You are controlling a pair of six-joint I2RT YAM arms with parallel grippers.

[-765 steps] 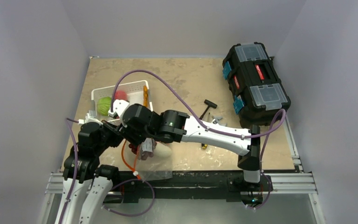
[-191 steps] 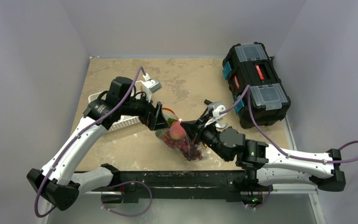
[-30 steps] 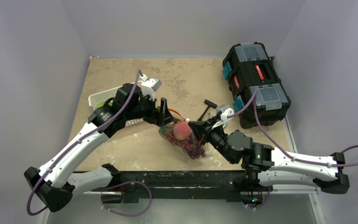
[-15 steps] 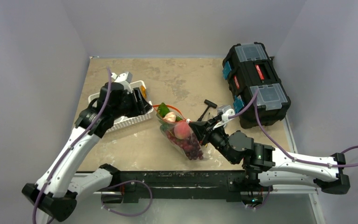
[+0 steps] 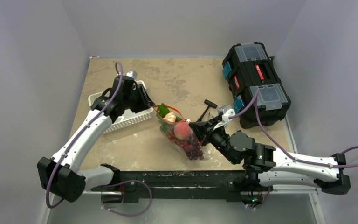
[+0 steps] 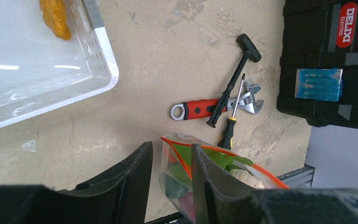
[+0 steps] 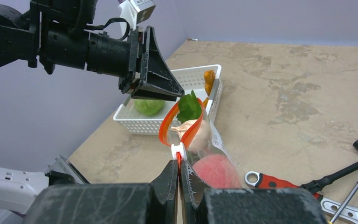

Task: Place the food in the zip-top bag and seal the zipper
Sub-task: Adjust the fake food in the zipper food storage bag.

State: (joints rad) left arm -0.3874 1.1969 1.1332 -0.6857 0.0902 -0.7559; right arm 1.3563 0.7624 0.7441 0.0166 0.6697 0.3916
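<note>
Pinching the zipper (image 7: 166, 123) tight with the right gripper (image 7: 179, 165), just under the small white slider (image 7: 178, 150). Holding the bag (image 5: 182, 140) that way near the middle of the table (image 5: 135, 147), with the mouth lifted and open in a loop. Already inside: greens (image 7: 189, 106) at the top, a peach (image 7: 216, 170) lower down, grapes (image 5: 193, 150) at the bottom.

Hovering with the left gripper (image 6: 171, 156) above the spot between the bag and the white basket (image 6: 51, 93). Fingers (image 6: 130, 182) parted, with the orange edge of the bag mouth in the gap between them.

Left to fetch, by the look of it: a carrot (image 6: 56, 18) and a cabbage (image 7: 149, 106), both in the basket. Carrot up against the basket's end wall nearest the bag, with its long side along that wall. Off to one side of the left fingers, not under them. Much nearer the left arm than the right.

So probably a job for the left: back over the basket, fingers across the carrot's thin middle, not along it. No letting go on the right, for fear of a floppy, closed mouth.

On the bag's other side: a wrench (image 6: 198, 108), a hammer (image 6: 235, 77), a screwdriver (image 6: 228, 128) and a black toolbox (image 6: 326, 60). Not food, so best left alone.
</note>
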